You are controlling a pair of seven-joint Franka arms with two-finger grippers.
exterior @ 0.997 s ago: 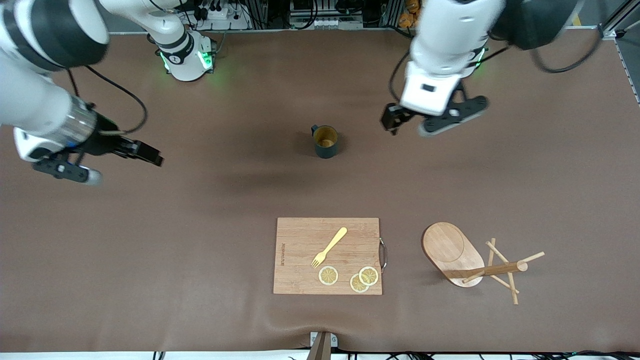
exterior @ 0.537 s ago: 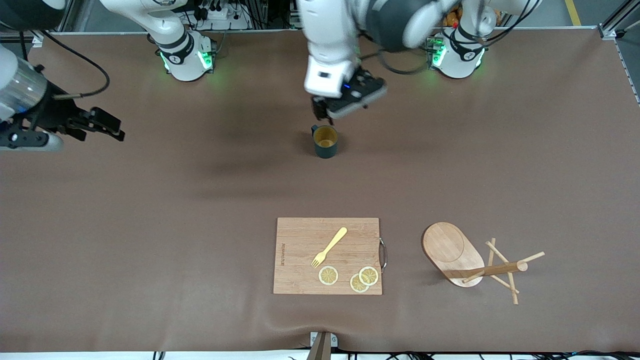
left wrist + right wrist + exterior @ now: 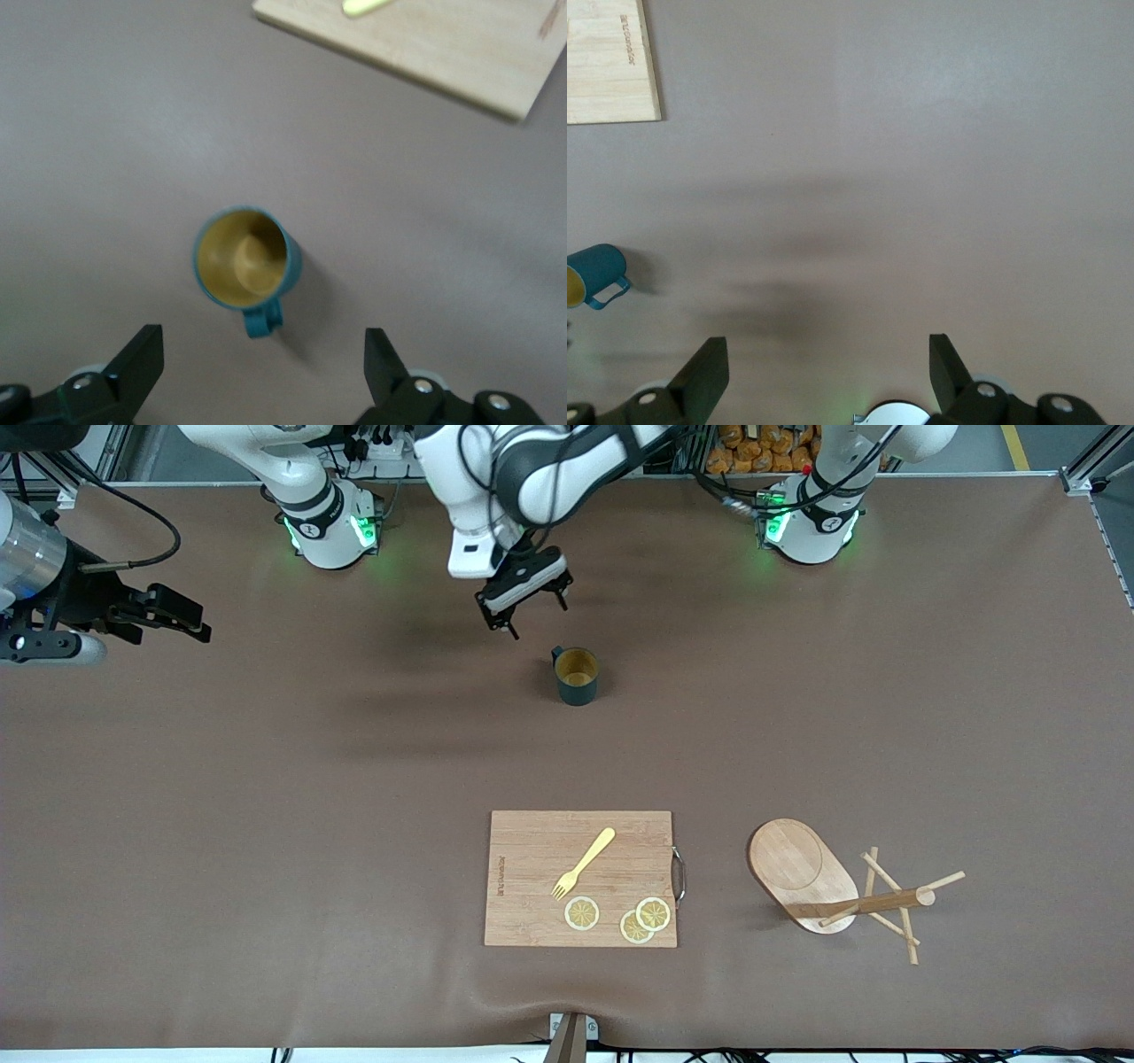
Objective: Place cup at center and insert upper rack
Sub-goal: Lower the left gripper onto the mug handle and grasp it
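The left hand (image 3: 524, 607), wide open and empty, has been swinging in over the table beside the teal mug (image 3: 577, 676), probably lining up its handle; the right hand (image 3: 182, 615) is waiting, open.

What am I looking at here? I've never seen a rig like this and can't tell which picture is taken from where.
Two robot arms stand at a brown table. The big picture comes from a high camera facing them; the two smaller ones come from cameras on each arm's wrist, looking down past its fingers. The left gripper hangs open over the table close to the cup, a dark teal mug standing upright. The right gripper hangs open over the right arm's end of the table. Neither holds anything. Nearer the front camera lie a cutting board carrying a yellow fork and three lemon slices, and beside it the upper rack, a wooden mug tree standing on its base.
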